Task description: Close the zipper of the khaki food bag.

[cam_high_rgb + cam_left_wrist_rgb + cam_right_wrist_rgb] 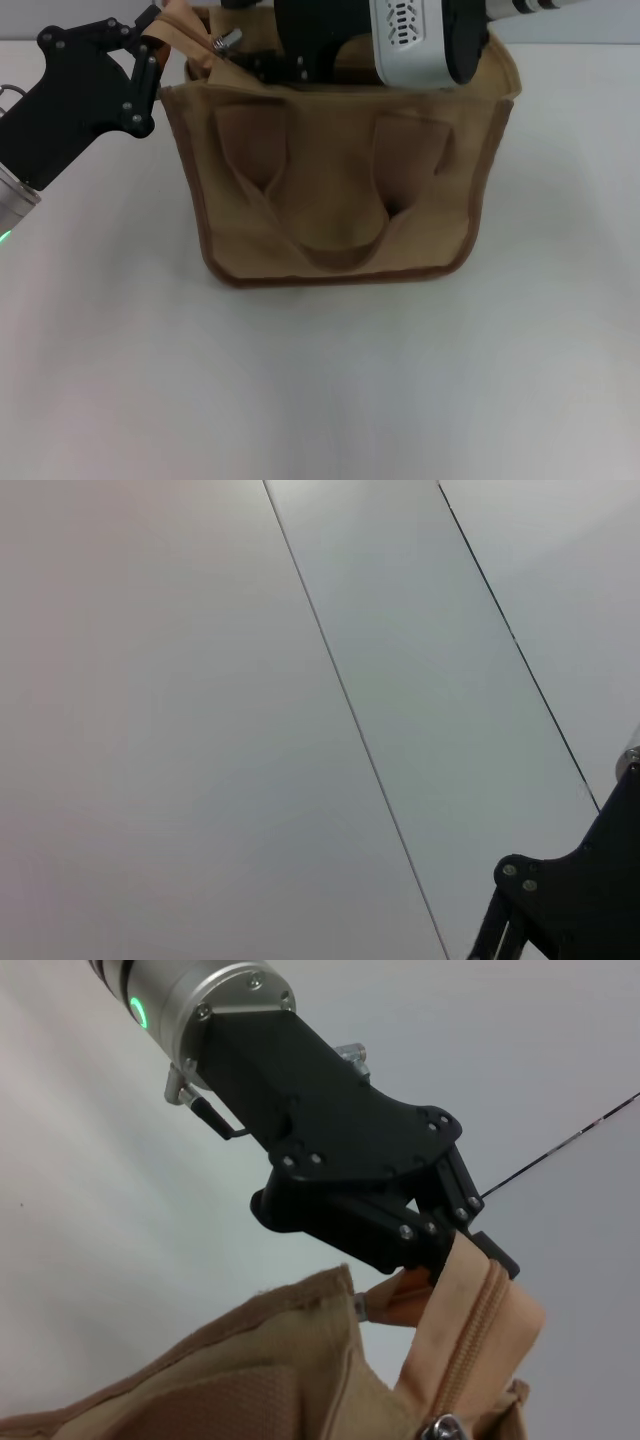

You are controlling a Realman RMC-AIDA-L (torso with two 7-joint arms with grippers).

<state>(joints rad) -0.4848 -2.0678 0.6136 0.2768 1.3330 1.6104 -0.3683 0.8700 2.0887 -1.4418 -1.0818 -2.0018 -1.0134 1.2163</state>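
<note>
Standing on the white counter [320,380], the khaki food bag [340,200] shows its front face, with one flat loop handle hanging down over it and darker brown piping along the edges. The left pincer [160,45] sits at the bag's top corner on the robot's left, its black fingers [455,1225] closed together on the tan end tab of the zipper [470,1330], holding that tab up and away from the bag's rim. From the right wrist view, the zip line runs from the clamped tab down toward the bag, and the small silver pull tab [224,41] lies just beside the left pincer, on the side toward the bag's middle, close to that same corner. The bag's top edge folds slightly just below the left pincer, where the fabric is drawn up. The right arm [430,35] hangs over the open top of the bag, on the far side of the pull tab from the left pincer, and its white and black body hides much of the opening. The right pincer itself has its black fingers apart. The left wrist view shows only bare counter [250,730] with thin dark seam lines and a black part of that arm at one corner. The counter around the left pincer is plain white.
</note>
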